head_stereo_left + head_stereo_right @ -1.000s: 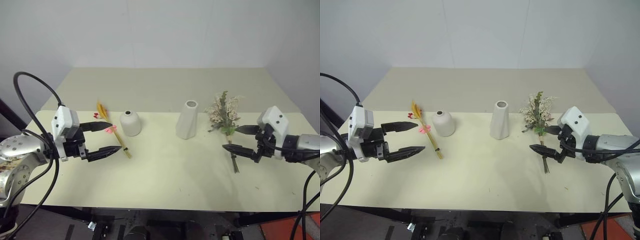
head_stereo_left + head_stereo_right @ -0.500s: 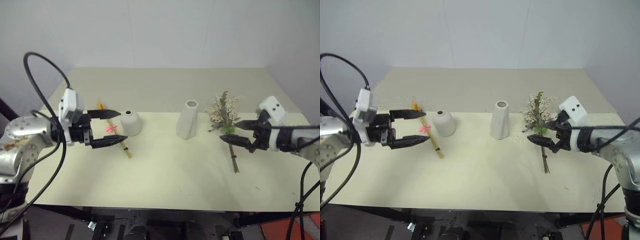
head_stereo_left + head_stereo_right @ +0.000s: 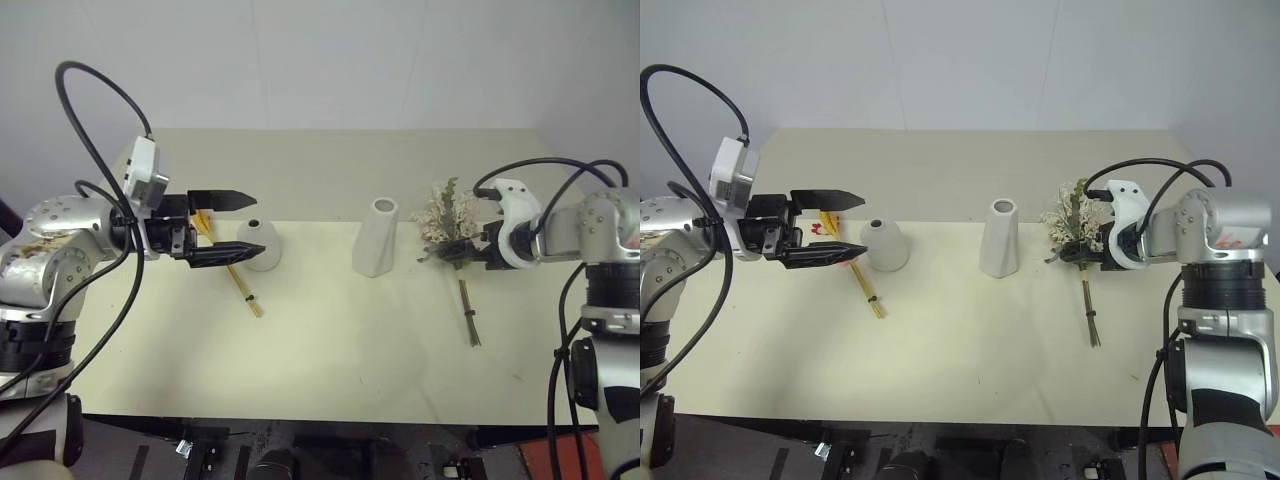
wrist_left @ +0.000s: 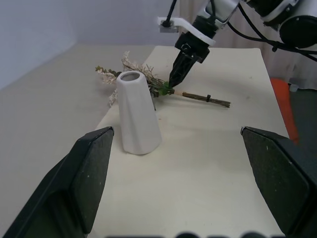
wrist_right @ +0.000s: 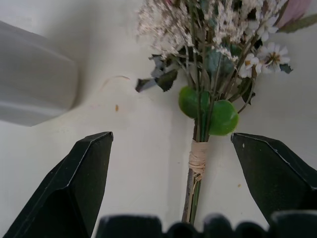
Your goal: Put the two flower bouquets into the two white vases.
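On the table [image 3: 330,350]: tall vase [image 3: 376,238] at centre, round vase [image 3: 262,246] to its left, both upright. Wheat bunch [image 3: 240,285] lies flat left of the round vase. Bushy bouquet [image 3: 450,225] lies right of the tall vase. Left end effector [image 3: 245,222], fingers spread, hovers above the wheat bunch. Right end effector [image 4: 174,83], fingers spread, straddles the bouquet's stems, holding nothing.
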`<state>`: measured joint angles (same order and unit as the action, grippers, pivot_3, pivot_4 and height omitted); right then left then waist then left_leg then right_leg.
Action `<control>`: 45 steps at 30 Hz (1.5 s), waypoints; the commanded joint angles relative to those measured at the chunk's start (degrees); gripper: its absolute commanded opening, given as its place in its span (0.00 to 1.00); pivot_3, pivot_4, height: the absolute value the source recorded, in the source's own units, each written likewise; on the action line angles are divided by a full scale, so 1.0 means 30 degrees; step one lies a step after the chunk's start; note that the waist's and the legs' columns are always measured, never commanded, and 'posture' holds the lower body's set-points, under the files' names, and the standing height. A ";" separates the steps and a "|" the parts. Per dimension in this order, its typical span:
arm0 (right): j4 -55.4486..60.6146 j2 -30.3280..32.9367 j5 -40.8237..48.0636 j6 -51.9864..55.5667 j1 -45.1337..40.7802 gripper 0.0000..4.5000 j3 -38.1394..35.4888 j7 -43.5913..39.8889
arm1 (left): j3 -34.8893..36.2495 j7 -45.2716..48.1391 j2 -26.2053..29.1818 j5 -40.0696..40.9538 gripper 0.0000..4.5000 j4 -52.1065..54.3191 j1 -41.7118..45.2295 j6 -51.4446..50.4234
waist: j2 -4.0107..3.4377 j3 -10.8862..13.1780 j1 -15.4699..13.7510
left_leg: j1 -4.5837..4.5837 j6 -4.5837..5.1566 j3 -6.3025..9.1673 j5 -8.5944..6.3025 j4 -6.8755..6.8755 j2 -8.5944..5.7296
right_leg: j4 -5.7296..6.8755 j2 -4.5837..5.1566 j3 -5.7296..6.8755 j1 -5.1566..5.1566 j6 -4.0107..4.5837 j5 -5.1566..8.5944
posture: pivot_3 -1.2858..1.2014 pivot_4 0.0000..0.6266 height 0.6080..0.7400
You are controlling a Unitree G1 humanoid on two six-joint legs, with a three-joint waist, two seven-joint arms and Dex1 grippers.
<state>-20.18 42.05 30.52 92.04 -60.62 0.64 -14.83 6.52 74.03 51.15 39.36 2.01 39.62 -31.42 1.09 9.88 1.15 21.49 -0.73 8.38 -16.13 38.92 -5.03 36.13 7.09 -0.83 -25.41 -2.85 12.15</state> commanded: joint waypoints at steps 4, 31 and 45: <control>-0.2630 -0.0480 -0.1230 0.0151 -0.0845 1.00 0.1577 -0.0432 | 0.0489 0.0158 0.0126 0.0024 1.00 0.0507 0.0085 0.0132 | -0.0001 0.0000 0.0085 | 0.0084 0.0006 -0.0006 -0.0001 0.0023 -0.0007 | 0.0022 0.0005 -0.0001 -0.0053 -0.0020 -0.0012 | 0.52 0.24 1.00; -0.3203 -0.2373 -0.4380 -0.7296 -0.0857 0.04 -0.4898 0.0162 | 0.1163 -0.0050 0.0465 0.0140 1.00 0.0619 -0.0569 -0.0059 | 0.0036 -0.0023 0.0725 | 0.0139 0.0007 -0.0049 0.0089 0.0136 -0.0002 | 0.0326 -0.0019 -0.0072 -0.0275 0.0101 -0.0119 | 0.52 0.24 1.00; 0.8893 -0.7084 -0.1988 -1.6564 0.1988 0.04 -0.6255 -0.0675 | 0.1382 -0.2304 0.0373 0.0745 1.00 0.0049 0.0847 -0.3019 | 0.0034 -0.0024 0.0945 | 0.0112 -0.0002 -0.0048 0.0108 0.0127 0.0005 | 0.0344 -0.0025 -0.0084 -0.0270 0.0084 -0.0129 | 0.52 0.24 1.00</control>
<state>2.20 20.86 23.82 46.67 -53.04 -19.24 -16.23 8.76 68.06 51.60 40.83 1.28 40.90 -39.72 1.19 9.81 3.99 21.82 -0.74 8.24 -15.80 39.30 -5.01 37.17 7.00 -1.11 -26.23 -2.59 11.76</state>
